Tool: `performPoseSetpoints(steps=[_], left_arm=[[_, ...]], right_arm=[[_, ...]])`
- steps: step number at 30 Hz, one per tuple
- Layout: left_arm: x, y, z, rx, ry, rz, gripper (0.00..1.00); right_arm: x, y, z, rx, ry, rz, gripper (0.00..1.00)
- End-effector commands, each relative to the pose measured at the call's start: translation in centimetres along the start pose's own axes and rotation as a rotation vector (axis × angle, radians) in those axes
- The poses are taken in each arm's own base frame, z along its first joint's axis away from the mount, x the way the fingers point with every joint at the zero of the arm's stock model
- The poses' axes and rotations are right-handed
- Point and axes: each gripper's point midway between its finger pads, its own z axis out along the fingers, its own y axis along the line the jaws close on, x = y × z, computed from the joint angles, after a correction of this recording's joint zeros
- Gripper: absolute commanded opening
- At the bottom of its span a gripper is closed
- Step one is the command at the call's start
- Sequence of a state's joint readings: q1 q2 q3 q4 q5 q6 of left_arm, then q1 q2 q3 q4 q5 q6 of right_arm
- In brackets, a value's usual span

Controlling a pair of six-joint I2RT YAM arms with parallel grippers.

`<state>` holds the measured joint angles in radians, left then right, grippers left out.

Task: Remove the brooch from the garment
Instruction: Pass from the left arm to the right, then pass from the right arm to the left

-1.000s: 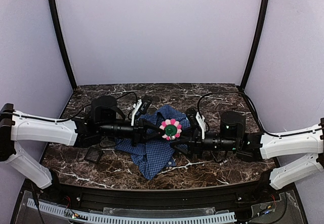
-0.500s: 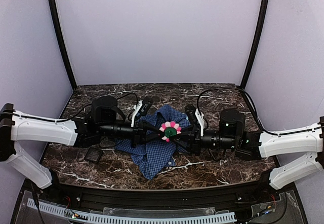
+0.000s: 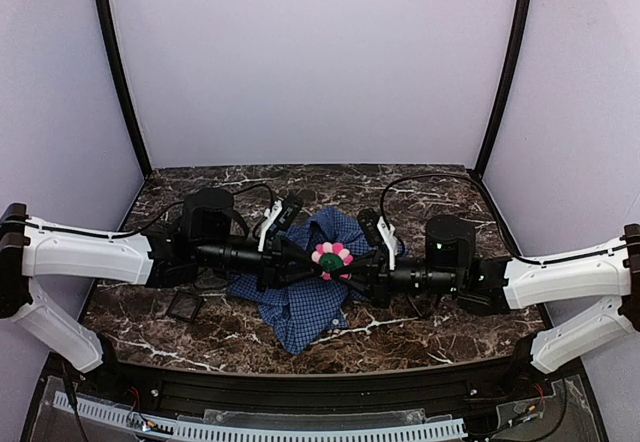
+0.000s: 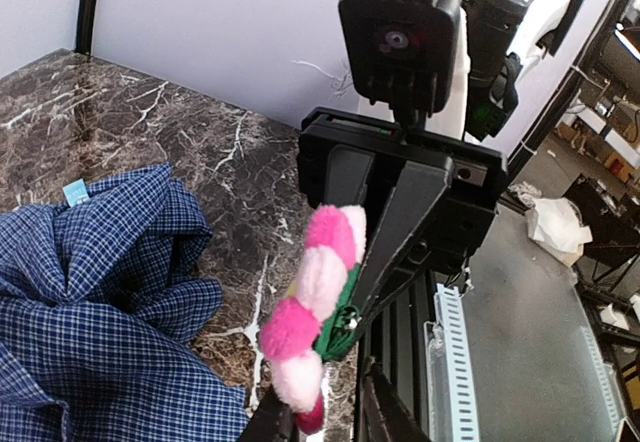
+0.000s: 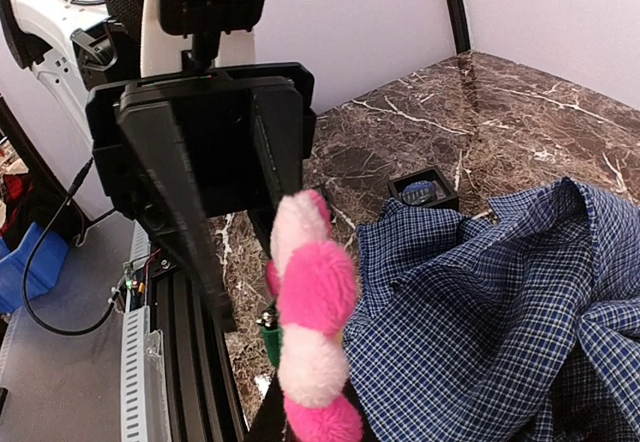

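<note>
The brooch (image 3: 331, 255), a flower of pink and pale petals round a green centre, hangs above the garment (image 3: 300, 307), a blue checked shirt bunched on the marble. My right gripper (image 3: 345, 267) reaches in from the right and is shut on the brooch (image 5: 315, 312), edge-on between its jaws. In the left wrist view, the right gripper's finger (image 4: 405, 222) presses the green back of the brooch (image 4: 305, 312). My left gripper (image 4: 325, 422) is open, its jaws apart round the lowest petal. Bare marble shows between the brooch and the shirt (image 4: 90, 292).
A small black square tray (image 3: 185, 307) sits left of the shirt, also seen as a tray (image 5: 425, 187) holding something blue. The shirt's light-blue tag (image 4: 74, 193) faces up. Lilac walls and black posts (image 3: 120, 72) enclose the table; a cable rail (image 3: 300, 427) runs along the front.
My right gripper has moved left and shut on the brooch. My left gripper's jaws have come apart. The brooch has shifted slightly left and down.
</note>
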<state>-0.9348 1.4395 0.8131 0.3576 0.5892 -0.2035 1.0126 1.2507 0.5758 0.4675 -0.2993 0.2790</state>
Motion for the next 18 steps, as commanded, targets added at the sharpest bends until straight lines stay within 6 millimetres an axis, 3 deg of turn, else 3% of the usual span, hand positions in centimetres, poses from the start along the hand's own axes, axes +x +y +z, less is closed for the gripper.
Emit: performPoseSetpoints(steps=[1, 4, 7, 15, 18], left_arm=[[-1.0, -2.4, 0.4, 0.116, -0.01, 0.051, 0.35], [-1.5, -2.8, 0.3, 0.135, -0.035, 0.069, 0.42], [-1.6, -2.8, 0.3, 0.13, -0.04, 0.074, 0.37], [-1.4, -2.4, 0.9, 0.136, -0.032, 0.056, 0.34], [-1.4, -2.4, 1.0, 0.141, -0.039, 0.055, 0.24]], right_arm=[[-2.4, 0.7, 0.5, -0.025, -0.064, 0.001, 0.0], [-2.3, 0.6, 0.6, -0.028, -0.062, 0.009, 0.0], [-2.3, 0.7, 0.6, -0.033, -0.06, 0.013, 0.0], [-2.1, 1.8, 0.8, -0.099, -0.049, 0.013, 0.0], [-2.0, 2.0, 0.9, -0.113, -0.042, 0.014, 0.0]])
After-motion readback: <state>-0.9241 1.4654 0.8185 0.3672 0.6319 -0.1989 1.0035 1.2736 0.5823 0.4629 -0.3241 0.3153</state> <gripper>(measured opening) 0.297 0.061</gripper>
